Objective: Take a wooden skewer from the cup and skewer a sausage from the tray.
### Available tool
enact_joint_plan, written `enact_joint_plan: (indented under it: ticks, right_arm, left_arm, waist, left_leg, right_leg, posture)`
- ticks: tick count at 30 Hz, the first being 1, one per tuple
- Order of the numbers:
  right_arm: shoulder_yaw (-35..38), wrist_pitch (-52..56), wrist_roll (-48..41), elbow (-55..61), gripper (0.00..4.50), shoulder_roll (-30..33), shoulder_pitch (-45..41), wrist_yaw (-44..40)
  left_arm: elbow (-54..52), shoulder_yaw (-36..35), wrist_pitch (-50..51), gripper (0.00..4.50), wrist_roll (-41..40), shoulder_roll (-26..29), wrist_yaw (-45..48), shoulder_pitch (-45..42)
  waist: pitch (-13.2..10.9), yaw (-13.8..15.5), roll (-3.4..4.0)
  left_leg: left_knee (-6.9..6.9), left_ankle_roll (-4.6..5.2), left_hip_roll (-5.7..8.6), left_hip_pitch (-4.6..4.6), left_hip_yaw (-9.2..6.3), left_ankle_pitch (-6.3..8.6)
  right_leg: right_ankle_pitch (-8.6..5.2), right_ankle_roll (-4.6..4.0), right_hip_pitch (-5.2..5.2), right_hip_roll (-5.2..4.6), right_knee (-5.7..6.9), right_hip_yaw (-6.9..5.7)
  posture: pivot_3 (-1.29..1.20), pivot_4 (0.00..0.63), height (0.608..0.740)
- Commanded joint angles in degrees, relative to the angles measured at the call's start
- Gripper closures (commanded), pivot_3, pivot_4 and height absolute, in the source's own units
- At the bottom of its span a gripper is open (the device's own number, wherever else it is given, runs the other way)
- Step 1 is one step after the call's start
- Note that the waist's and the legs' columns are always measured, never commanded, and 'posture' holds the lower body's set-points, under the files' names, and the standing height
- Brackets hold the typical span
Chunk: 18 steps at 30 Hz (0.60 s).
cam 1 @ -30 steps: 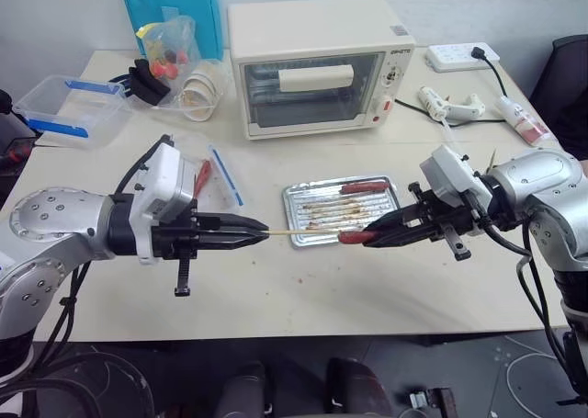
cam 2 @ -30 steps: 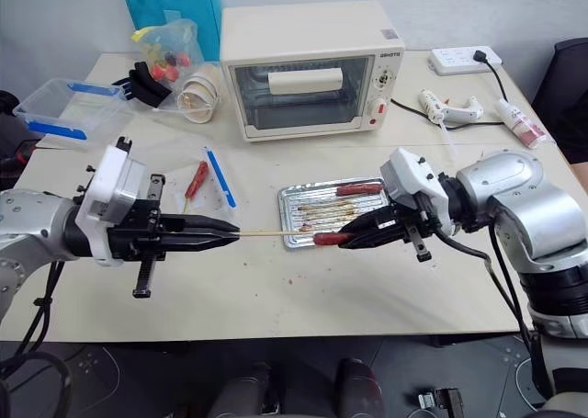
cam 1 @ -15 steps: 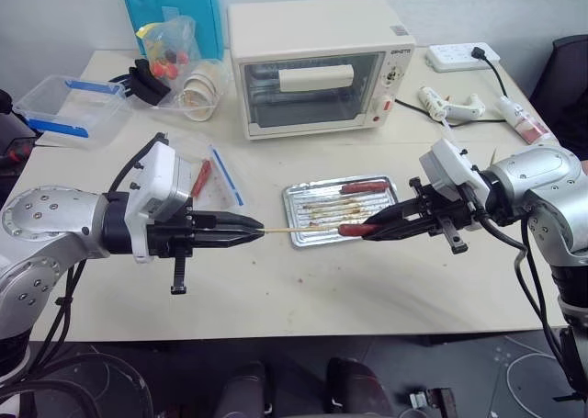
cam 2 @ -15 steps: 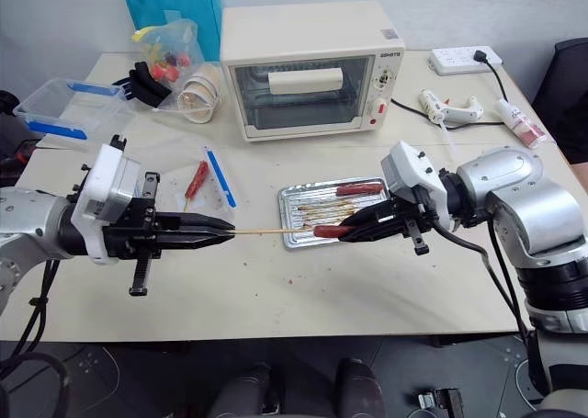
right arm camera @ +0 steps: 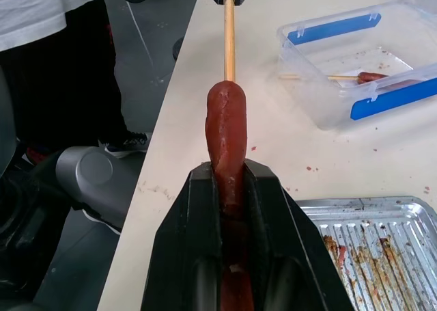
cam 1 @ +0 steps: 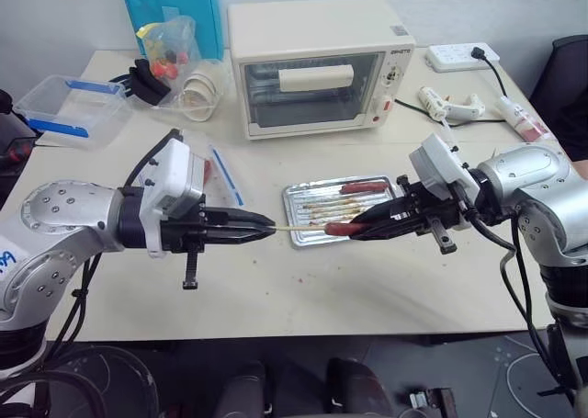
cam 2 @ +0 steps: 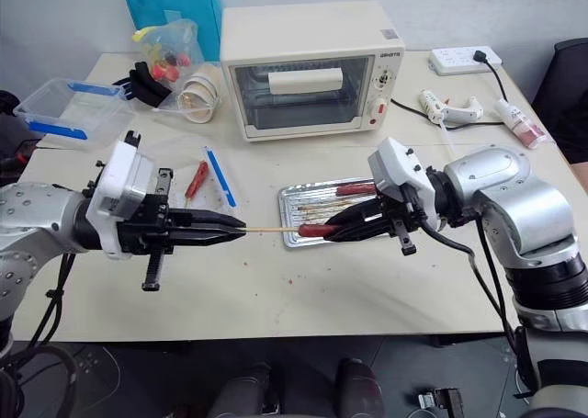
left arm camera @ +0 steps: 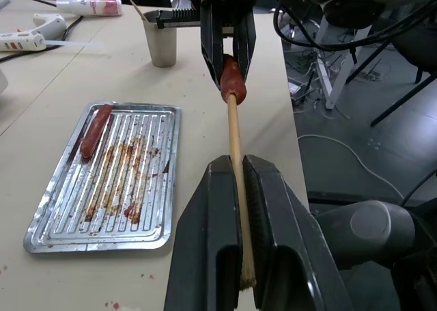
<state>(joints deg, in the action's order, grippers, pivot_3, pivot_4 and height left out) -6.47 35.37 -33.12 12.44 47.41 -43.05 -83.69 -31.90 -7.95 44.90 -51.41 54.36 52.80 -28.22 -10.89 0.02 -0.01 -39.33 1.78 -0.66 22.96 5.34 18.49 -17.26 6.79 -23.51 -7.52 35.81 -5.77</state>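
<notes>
L gripper [cam 1: 262, 225] clamped on wooden skewer [cam 1: 299, 227], held level. R gripper [cam 1: 354, 231] clamped on sausage [cam 1: 338, 228], pierced end-on by the tip, above near edge of tray [cam 1: 303, 239].

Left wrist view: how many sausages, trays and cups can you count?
Sausages: 2 (one lying on the tray, one held up)
Tray: 1
Cup: 1
Total: 4
</notes>
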Motion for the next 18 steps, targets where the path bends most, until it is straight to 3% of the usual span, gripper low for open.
enact_joint_plan:
  ticks: [1, 7, 14, 18]
  right_arm:
    - [-0.8, -1.0, -1.1, 4.0, 4.19, -1.6, -1.9, 0.3]
    - [-0.8, -1.0, 0.2, 3.8, 4.19, -1.3, -2.0, 0.4]
    - [-0.2, -1.2, 1.5, 2.6, 2.27, 0.0, -2.2, 1.3]
    - [2.2, -2.8, 3.0, -2.0, 2.27, 1.4, -4.7, 2.5]
  left_arm:
    - [-0.2, 1.6, -1.5, 4.5, 1.3, -1.1, 0.4, -1.6]
    - [0.1, 1.5, -1.6, 4.5, 2.6, -1.8, 0.7, -1.1]
    - [-2.6, -3.8, -0.2, 4.5, 1.1, -0.9, -1.7, 4.1]
    - [-7.1, -13.1, 2.4, 4.5, -0.4, -1.2, -7.8, 12.6]
  waist:
    - [0.0, 0.0, 0.0]
    - [0.0, 0.0, 0.0]
    - [0.0, -0.1, 0.0]
    - [0.0, -0.2, 0.0]
  left_leg:
    - [0.0, 0.0, 0.01, 0.0, 0.01, 0.0]
    - [-0.03, 0.0, 0.0, 0.0, 0.0, 0.0]
    - [-0.03, 0.0, -0.01, 0.0, -0.01, 0.0]
    - [-0.03, 0.0, -0.03, 0.0, -0.02, 0.0]
  right_leg:
    - [0.0, 0.0, 0.0, 0.0, 0.0, 0.0]
    - [0.0, 0.0, 0.0, 0.0, 0.01, 0.0]
    - [0.0, 0.0, -0.01, 0.0, 0.02, 0.0]
    - [0.0, 0.0, -0.01, -0.01, 0.03, 0.0]
  posture:
    - [0.0, 0.15, 0.74]
    - [0.0, 0.15, 0.74]
    - [0.0, 0.15, 0.74]
    - [0.0, 0.15, 0.74]
